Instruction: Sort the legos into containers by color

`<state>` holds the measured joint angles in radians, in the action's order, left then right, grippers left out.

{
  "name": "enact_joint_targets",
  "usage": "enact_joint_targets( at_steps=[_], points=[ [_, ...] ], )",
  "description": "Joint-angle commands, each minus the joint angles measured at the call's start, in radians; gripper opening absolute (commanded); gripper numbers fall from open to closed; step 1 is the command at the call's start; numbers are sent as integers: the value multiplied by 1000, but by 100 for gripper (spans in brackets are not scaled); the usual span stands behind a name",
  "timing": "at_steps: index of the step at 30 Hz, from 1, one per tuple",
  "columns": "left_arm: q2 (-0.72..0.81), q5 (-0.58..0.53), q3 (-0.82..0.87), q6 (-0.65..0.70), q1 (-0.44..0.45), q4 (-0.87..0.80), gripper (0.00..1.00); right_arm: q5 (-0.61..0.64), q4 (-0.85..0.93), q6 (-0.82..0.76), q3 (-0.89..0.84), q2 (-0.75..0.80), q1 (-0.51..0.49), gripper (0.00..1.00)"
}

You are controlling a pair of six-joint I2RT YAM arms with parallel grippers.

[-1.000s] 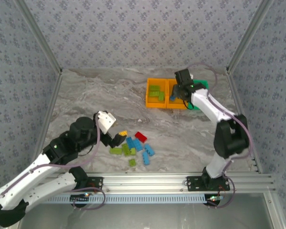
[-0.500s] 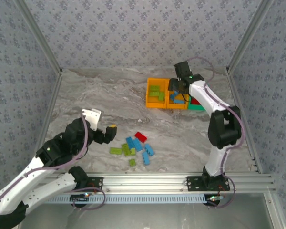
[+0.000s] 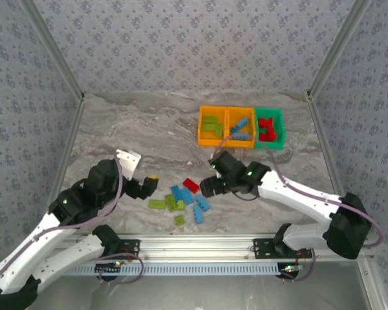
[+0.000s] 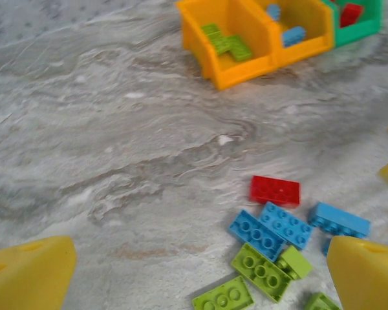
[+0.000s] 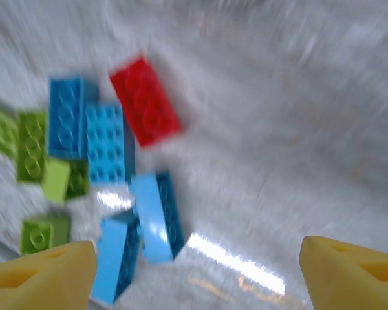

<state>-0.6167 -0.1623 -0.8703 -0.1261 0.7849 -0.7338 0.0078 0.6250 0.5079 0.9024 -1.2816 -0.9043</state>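
Clerk: Sorted stock?
Checker: Three containers (image 3: 240,145) at the table's far right edge, holding lime, blue and red legos, one colour each.
Clerk: Outstanding?
Checker: About ten loose legos (image 3: 181,200) by the near edge: one red, the rest blue and lime. Left gripper (image 3: 150,184) and right gripper (image 3: 207,187) flank them, both spread, empty.
Clerk: Surface, room?
Checker: Grey marbled table (image 3: 129,129); patterned walls (image 3: 181,45).

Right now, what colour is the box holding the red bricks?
Green. The box shows best in the top external view.
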Motion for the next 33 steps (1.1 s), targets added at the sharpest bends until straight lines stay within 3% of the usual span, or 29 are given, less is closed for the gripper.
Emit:
enact_joint_targets(
  at_steps=[1,4,6,10,20,25,28,33],
  points=[
    [45,219,32,159,-7,33,99,-92,-18,94,-42,-38,-30,83],
    [46,363,41,214,-4,14,99,-127,-66,94,-49,-95,-53,80],
    [46,398,52,226,-5,0,99,-132,-65,87,-43,-138,-64,72],
    [43,395,71,228,-5,10,99,-125,-67,68,-36,-199,-59,62],
    [-11,391,73,252,-4,43,99,-171,-144,74,-48,-296,-56,58],
    [-27,393,68,249,-4,47,99,-162,-158,84,-33,-339,-56,44],
    [-20,401,70,249,-4,39,99,-141,-140,86,-29,-330,-60,33],
    [-14,469,87,252,-4,49,99,-71,-109,106,-57,-225,-50,29]
  ],
)
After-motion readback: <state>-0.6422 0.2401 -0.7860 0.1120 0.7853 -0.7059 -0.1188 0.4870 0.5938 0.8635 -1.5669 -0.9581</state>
